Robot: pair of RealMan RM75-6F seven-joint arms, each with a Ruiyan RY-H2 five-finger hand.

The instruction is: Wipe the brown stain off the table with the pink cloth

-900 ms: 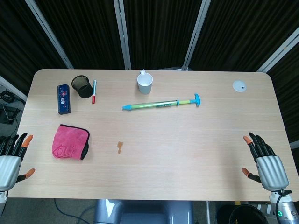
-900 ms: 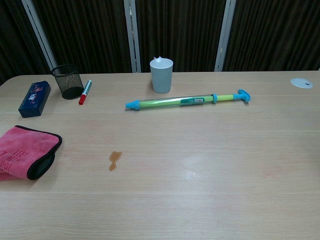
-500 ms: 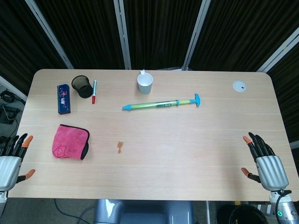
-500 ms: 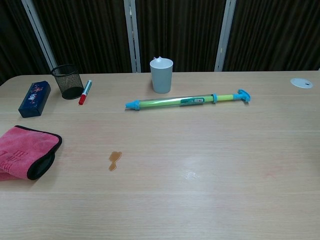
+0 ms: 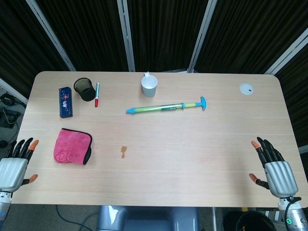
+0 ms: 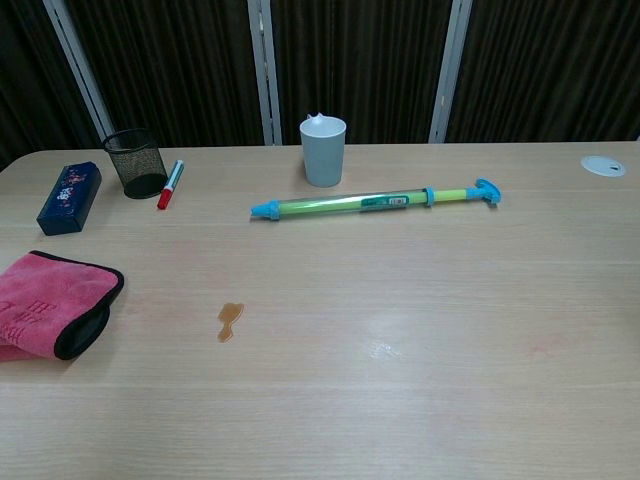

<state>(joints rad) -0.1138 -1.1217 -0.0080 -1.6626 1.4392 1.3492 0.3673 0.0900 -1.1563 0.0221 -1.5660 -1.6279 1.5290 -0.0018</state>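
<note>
The pink cloth (image 5: 72, 147) with a black edge lies folded on the table's left side, also seen in the chest view (image 6: 52, 301). A small brown stain (image 5: 123, 152) marks the wood to its right, and shows in the chest view too (image 6: 229, 320). My left hand (image 5: 15, 166) hovers at the near left corner, fingers spread, holding nothing, well to the left of the cloth. At the near right edge my right hand (image 5: 273, 171) is also spread and empty. Neither hand shows in the chest view.
Toward the back stand a white cup (image 5: 149, 85), a black mesh pen holder (image 5: 85, 89), a red marker (image 5: 96, 94) and a blue box (image 5: 65, 101). A long green-and-blue tube (image 5: 166, 107) lies mid-table. A white disc (image 5: 247, 88) sits far right.
My left hand has shifted slightly right and lower at the near left corner. The right hand, cloth and stain have not moved.
</note>
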